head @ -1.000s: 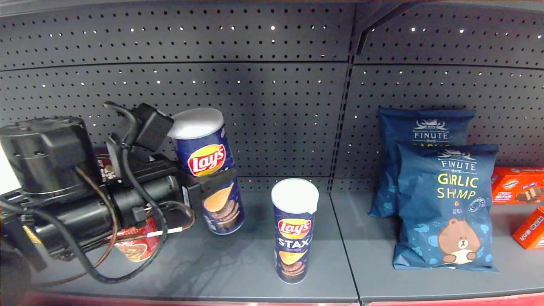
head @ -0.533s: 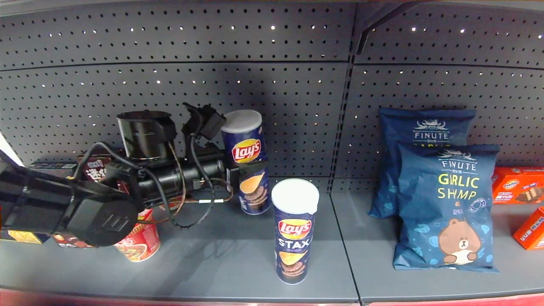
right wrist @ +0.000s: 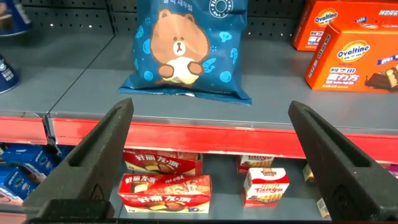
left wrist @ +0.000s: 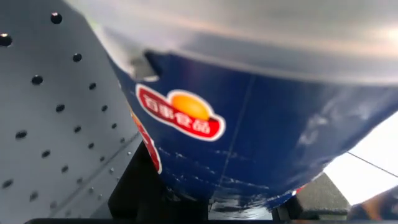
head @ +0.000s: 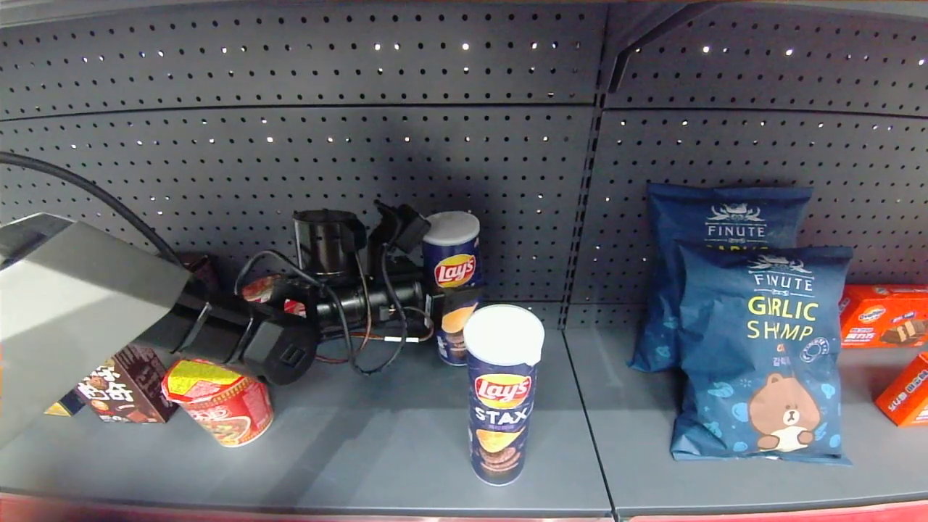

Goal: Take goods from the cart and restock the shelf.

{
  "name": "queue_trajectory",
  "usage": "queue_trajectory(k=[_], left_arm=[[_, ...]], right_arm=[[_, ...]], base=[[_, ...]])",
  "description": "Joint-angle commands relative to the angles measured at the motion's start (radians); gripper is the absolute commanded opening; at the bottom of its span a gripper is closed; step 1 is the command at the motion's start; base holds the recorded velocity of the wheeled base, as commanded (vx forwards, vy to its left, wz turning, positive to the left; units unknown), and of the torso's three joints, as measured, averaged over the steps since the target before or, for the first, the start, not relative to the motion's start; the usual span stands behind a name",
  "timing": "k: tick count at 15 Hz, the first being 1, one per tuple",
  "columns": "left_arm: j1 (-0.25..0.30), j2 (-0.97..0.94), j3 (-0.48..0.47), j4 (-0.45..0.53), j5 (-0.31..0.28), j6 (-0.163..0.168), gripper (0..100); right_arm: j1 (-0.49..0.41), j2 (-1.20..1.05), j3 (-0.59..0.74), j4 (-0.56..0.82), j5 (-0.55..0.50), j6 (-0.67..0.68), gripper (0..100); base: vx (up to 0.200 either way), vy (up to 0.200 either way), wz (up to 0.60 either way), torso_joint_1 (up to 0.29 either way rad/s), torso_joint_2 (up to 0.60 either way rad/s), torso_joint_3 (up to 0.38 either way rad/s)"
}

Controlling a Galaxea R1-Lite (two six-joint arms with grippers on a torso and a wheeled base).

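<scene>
One chip can [head: 450, 255] inside left pincer [head: 455, 297]

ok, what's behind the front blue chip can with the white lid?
A second blue cylindrical chip can, gripped by the left hand, near the grey perforated back panel. The white lid of the front can hides its lower right side.

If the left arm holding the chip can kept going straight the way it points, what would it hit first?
Probably the perforated back wall: the left gripper points rightward and inward, its chip can close to it. Depth is unclear; it might slide on to the blue snack bags.
</scene>
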Motion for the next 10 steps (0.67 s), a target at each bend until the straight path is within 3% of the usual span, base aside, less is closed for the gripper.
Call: queue_trajectory(k=[1, 10], left_arm=[[-0.003, 0.06, -0.059, 0.004, -0.001, 0.005, 0], [-0.034, 0.126, -0.165, 0.05, -0.001, 0.006, 0]], right_arm=[[0.0, 0.001, 0.0, 0.0, 0.001, -0.003, 100], [0.0, 0.001, 0.0, 0.0, 0.002, -0.003, 100]], base=[[0.0, 0.0, 0.0, 0.0, 0.0, 0.0], [0.0, 0.0, 0.0, 0.0, 0.0, 0.0]])
